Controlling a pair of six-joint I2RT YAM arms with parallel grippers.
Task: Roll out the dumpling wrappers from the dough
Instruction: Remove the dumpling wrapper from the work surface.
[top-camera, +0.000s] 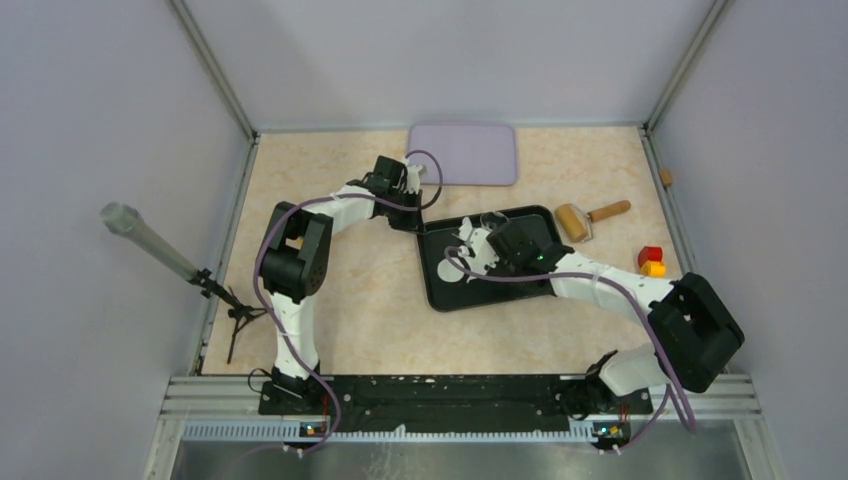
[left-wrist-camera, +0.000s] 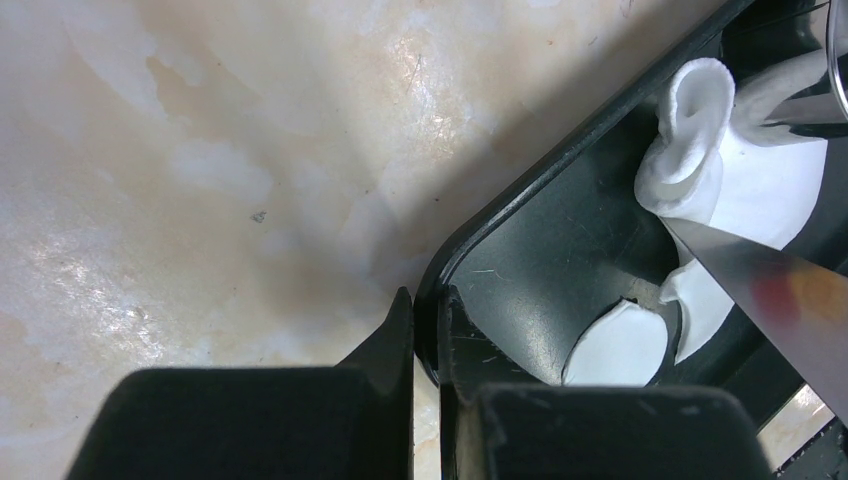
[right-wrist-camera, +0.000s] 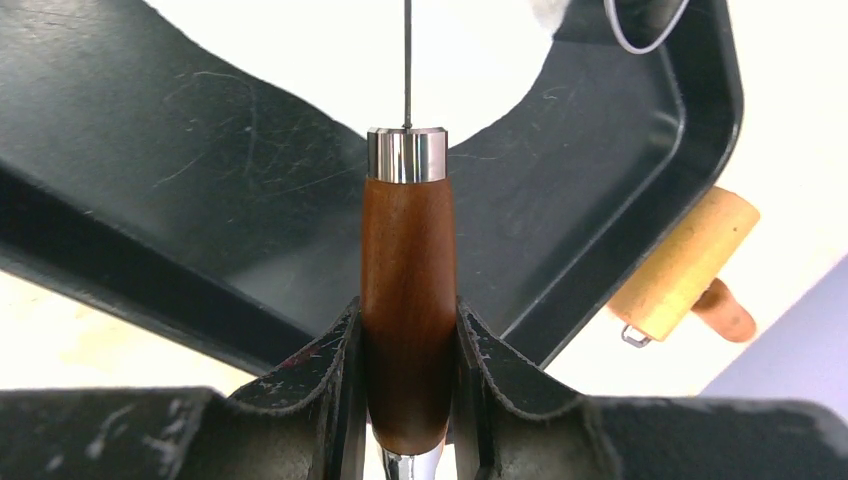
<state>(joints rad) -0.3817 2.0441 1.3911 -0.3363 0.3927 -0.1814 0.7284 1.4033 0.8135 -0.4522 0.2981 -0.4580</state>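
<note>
Now dough (left-wrist-camera: 770, 190) white, folded; left fingers (left-wrist-camera: 385, 350) pinch tray (left-wrist-camera: 560, 140), right fingers (right-wrist-camera: 320, 385) clamp wooden-handled blade (right-wrist-camera: 405, 300).

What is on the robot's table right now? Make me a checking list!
Surface: tan marble-look table.
Job's things: white dough, folded, lying in the black tray; a small flat piece near it.
Clutter: purple mat, wooden roller, red and yellow blocks.
Grippers: left gripper pinches the tray's rim; right gripper clamps a brown-handled blade.
Cables: purple cables along both arms.
Surroundings: pale walls; grey rod on a stand.
</note>
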